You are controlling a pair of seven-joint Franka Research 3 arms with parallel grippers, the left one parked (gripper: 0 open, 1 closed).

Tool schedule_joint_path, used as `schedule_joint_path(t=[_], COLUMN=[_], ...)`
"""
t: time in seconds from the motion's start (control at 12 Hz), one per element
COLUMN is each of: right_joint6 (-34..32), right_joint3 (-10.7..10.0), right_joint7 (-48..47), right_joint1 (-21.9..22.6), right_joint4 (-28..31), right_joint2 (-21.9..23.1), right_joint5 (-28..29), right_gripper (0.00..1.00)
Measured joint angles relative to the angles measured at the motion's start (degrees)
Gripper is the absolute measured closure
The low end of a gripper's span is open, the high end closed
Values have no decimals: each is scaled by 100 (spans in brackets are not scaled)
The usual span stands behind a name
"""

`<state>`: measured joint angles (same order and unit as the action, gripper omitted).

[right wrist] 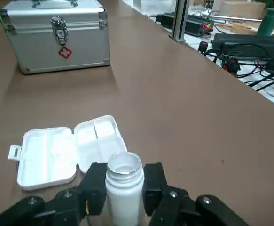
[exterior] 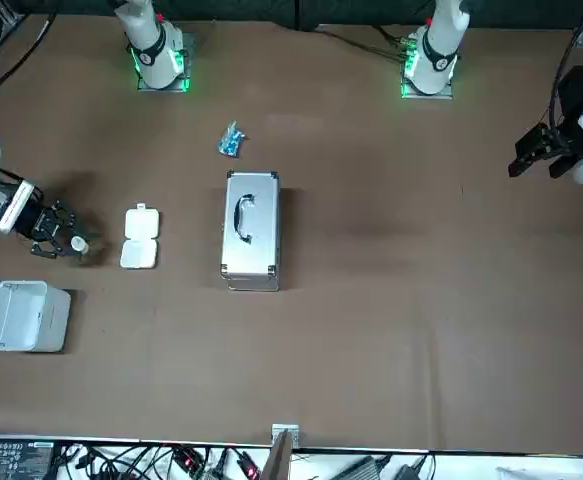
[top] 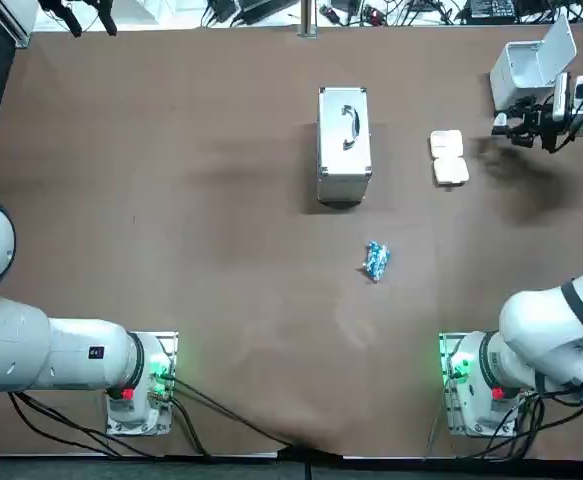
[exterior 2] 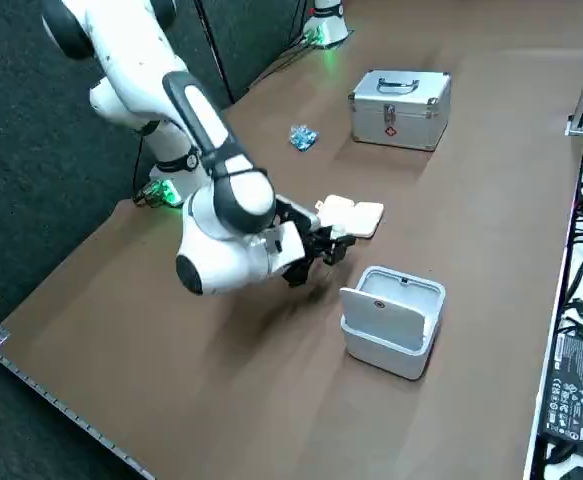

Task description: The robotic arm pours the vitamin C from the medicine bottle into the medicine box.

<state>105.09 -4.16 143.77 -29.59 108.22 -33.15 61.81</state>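
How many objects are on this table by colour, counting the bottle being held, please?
White: 3 (pill box, bin, bottle held in the right gripper beside the pill box)
Silver: 1 (case)
Blue: 1 (packet)
Total: 5

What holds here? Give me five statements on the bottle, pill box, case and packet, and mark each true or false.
1. The right gripper is shut on the bottle. True.
2. The bottle is capped. False: its mouth is open.
3. The pill box lies open on the table. True.
4. The case stands open. False: it is shut.
5. The blue packet lies inside the pill box. False: it lies on the bare table, apart from the box and the case.
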Motion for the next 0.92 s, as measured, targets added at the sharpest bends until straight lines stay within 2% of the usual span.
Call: schedule_joint_path(t=[0.25, 0.33, 0.58, 0.92], right_joint6=[496, 830, 1276, 1806], right_joint3=[-1, -3, -4, -4], right_joint7=[-140, -179, -309, -954], right_joint1=[318, 564, 919, 1297], right_joint4=[257, 339, 514, 693], right_joint2=[414, 532, 660, 892], right_joint5=[-82, -106, -121, -752], right_gripper=[57, 57, 57, 57])
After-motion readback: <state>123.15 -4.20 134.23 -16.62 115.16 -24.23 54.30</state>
